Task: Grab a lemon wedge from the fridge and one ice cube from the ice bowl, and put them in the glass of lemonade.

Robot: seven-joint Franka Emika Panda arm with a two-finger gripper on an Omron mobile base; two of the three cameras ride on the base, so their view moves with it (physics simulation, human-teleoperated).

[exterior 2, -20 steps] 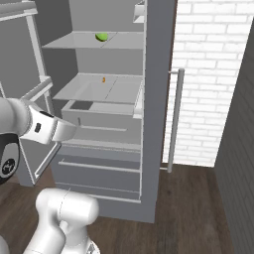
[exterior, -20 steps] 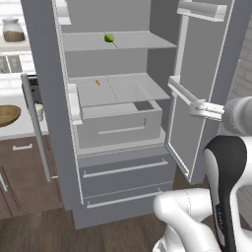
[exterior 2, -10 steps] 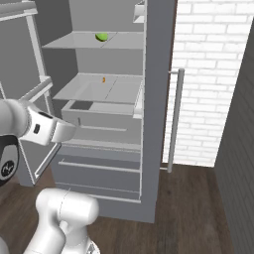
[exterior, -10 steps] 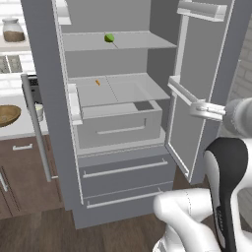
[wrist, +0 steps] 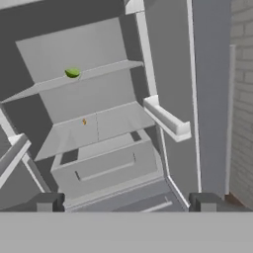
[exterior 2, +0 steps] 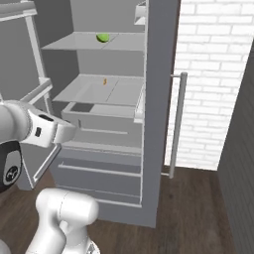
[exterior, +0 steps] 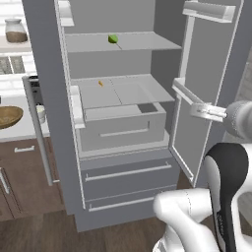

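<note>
The grey fridge [exterior: 54, 123] stands with both upper doors swung open. A small yellow-green lemon wedge [exterior: 113, 38] lies on its upper shelf, also seen from the right [exterior 2: 102, 37] and from the hand [wrist: 72, 72]. My gripper [exterior: 198, 111] hangs open and empty in front of the right door, well short of the shelves and below the wedge's level [exterior 2: 69, 131]. Its two dark fingertips stand wide apart in the hand view [wrist: 126, 203]. On the counter to the left sit the brown ice bowl [exterior: 8, 117] and the small whitish glass of lemonade [exterior: 41, 113]. No ice cube can be made out.
A tiny orange bit [exterior: 100, 83] lies on the middle shelf above a grey drawer [exterior: 118, 129]. The right door's bin [exterior: 189, 96] juts out close to my hand. A jar [exterior: 15, 30] stands on a high shelf at left. A white brick wall [exterior 2: 213, 74] lies right of the fridge.
</note>
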